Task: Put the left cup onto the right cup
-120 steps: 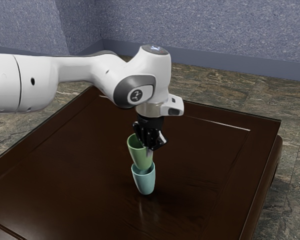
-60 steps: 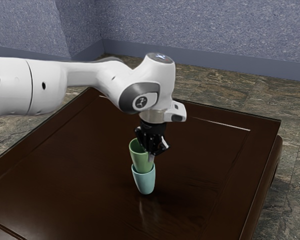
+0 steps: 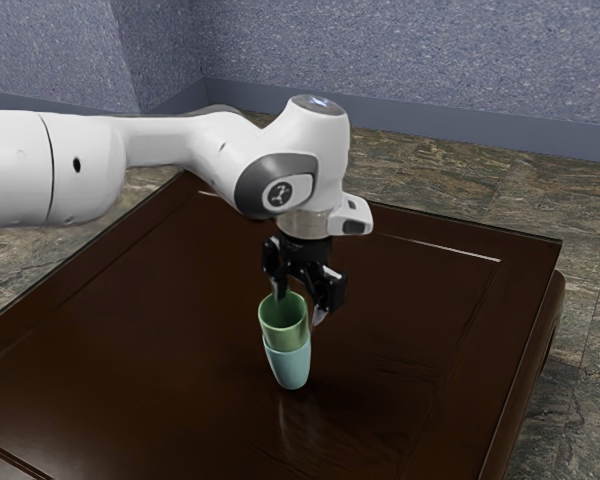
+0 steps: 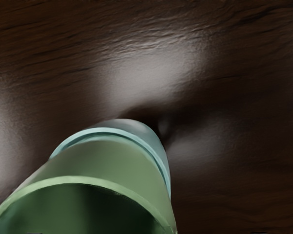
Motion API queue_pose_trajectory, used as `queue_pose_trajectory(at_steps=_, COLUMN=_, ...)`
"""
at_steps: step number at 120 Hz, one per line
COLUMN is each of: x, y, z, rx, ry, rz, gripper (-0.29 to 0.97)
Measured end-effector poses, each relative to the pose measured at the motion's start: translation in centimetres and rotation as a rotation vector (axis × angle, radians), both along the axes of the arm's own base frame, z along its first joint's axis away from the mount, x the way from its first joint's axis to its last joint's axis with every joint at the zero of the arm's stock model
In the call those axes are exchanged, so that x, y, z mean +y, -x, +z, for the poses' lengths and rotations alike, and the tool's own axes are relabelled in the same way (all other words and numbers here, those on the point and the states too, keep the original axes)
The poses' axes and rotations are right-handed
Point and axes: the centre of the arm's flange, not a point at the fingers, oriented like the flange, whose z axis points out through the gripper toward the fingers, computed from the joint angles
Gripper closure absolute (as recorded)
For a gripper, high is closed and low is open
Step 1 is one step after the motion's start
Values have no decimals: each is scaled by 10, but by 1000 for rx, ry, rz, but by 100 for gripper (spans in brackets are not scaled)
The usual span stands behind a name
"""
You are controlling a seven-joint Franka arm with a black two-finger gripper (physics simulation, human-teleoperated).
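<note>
The green cup [image 3: 283,325] sits upright, nested inside the light-blue cup [image 3: 291,369], near the middle of the dark wooden table [image 3: 130,330]. My gripper [image 3: 300,300] hangs just above the green cup's rim with its black fingers spread apart, open. One finger [image 3: 276,287] is over the rim's left side, the other finger [image 3: 326,303] stands off to the right of the cup. In the wrist view the green cup [image 4: 102,170] looms just under my hand, with the light-blue cup's rim [image 4: 157,146] ringing it below.
The table has a raised border and its far edge [image 3: 520,240] drops to a stone-patterned floor [image 3: 460,180]. A blue-grey wall [image 3: 400,50] stands behind. Bare tabletop lies all around the stacked cups.
The gripper has let go of the green cup: its fingers have spread and the hand has risen slightly. The green cup has settled straight and deeper into the light-blue cup.
</note>
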Motion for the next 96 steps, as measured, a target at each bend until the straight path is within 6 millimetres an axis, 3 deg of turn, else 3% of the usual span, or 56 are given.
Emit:
queue_pose_trajectory(at_steps=29, x=2, y=14, z=73, rx=-50, ry=20, rz=13, gripper=4)
queue_pose_trajectory(at_steps=59, x=18, y=21, z=122, rx=-67, ry=60, rz=9, gripper=1)
queue_pose_trajectory(at_steps=96, x=39, y=18, z=146, rx=-50, ry=64, rz=-10, gripper=0)
